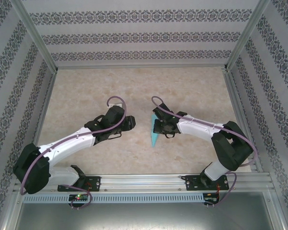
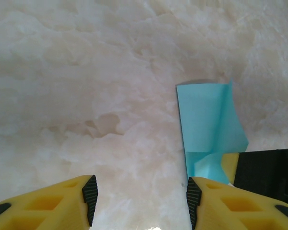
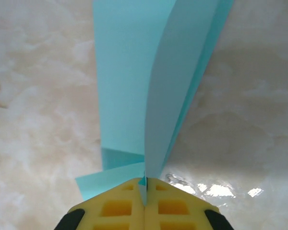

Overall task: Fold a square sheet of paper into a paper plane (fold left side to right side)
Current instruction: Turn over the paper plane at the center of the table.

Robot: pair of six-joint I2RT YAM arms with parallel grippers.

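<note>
From above, the right gripper sits near the middle of the table, and its tip is on the blue paper. The paper is folded long and thin, and its pointed end faces the bottoms of the arms. The left gripper is just to the left of the paper, with a strip of bare table between them. From up here you cannot tell how wide either gripper is.

In the left wrist camera, the left gripper has a big gap between its two yellow fingers. Nothing is in the gap, just the table below it. The blue paper lies ahead and to the right, and its far right corner sticks up a little. The black body of the right gripper is at the right edge, by the paper's near corner.

In the right wrist camera, the right gripper has its yellow fingers pressed tight together, with the edge of the blue paper pinched between them. One layer lies flat on the table. Another layer stands up from the fingers.
</note>
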